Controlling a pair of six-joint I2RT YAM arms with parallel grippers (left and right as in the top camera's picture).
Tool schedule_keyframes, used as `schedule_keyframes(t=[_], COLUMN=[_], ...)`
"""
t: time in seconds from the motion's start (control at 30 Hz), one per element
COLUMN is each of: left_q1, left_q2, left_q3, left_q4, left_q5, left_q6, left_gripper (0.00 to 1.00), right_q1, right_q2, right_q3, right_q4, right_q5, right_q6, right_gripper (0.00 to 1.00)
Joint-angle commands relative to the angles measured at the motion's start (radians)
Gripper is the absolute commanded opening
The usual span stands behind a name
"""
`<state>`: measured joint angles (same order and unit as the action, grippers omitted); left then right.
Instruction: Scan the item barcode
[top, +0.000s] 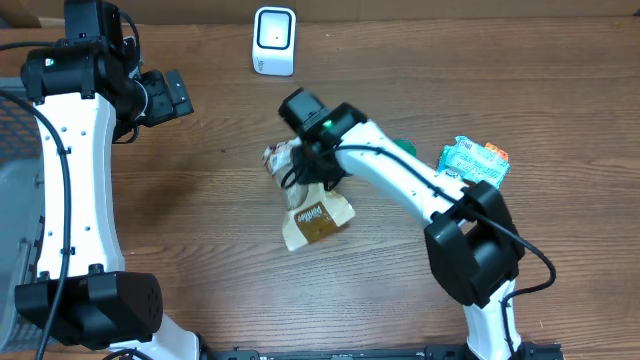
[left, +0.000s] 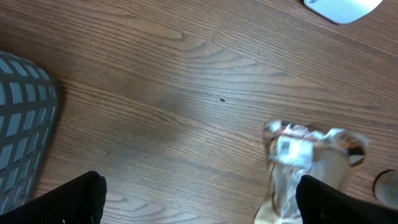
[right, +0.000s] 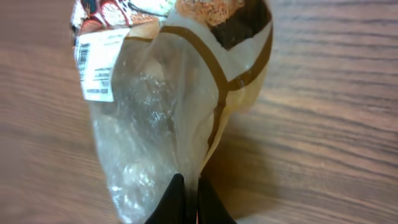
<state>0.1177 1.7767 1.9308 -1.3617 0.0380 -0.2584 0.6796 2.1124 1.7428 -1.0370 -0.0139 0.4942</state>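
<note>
Bag (right: 174, 106) sits near the middle of the wooden table (top: 200, 220), below and slightly right of the white scanner (top: 274, 40) at the far edge. Your right gripper (right: 189, 202) has its black fingertips pressed together on a fold of the bag's clear film, at the end nearest the wrist camera. From that pinch the bag widens away from the gripper. You can't tell whether it rests on the wood or hangs just above it.

The film is thin, crinkled and glossy, with tan panels edged by a brown band. A white barcode label (right: 96, 68) is stuck on the upper left side, its bars running down the label. The far end is bunched and carries red and orange print.

Your left gripper (left: 199, 208) hovers well to the left with its jaws spread wide, holding nothing, and the bag shows at the right of its view.

A teal packet (top: 473, 162) lies to the right of the right arm. A grey mesh basket (top: 15, 190) stands at the left edge.
</note>
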Motion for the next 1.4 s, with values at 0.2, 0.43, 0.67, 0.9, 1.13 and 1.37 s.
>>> schedule_keyframes(t=[0.2,0.43,0.67,0.9,1.13,1.37], left_q1=[-0.006,-0.008,-0.008,-0.093,-0.195,-0.214], left_q2=[-0.011,-0.011,-0.011,-0.01,-0.01,-0.01], left_q3=[0.009,0.009,0.009,-0.11,-0.372,-0.584], left_q4=[0.001,0.037,0.04,0.055,0.233,0.393], left_q5=[0.004,0.069,0.201,0.226,0.341,0.472], left_q6=[0.0,-0.082,-0.117,-0.093,-0.07,-0.07], left_gripper=[1.0,1.0,0.98,0.07,0.04,0.04], right_q1=[-0.015,-0.018,-0.074,-0.165,-0.174,-0.174], right_q2=[0.011,0.011,0.01,0.009,0.009,0.009], right_q3=[-0.026,-0.055,-0.049,-0.055,-0.108,-0.161], right_q4=[0.034,0.038,0.015,-0.019,0.022,0.025], right_q5=[-0.103,-0.189,-0.281,-0.373,-0.453,-0.484], right_q6=[0.131,0.099,0.016,-0.058,-0.103,-0.13], right_gripper=[0.04,0.04,0.47,0.54,0.55,0.55])
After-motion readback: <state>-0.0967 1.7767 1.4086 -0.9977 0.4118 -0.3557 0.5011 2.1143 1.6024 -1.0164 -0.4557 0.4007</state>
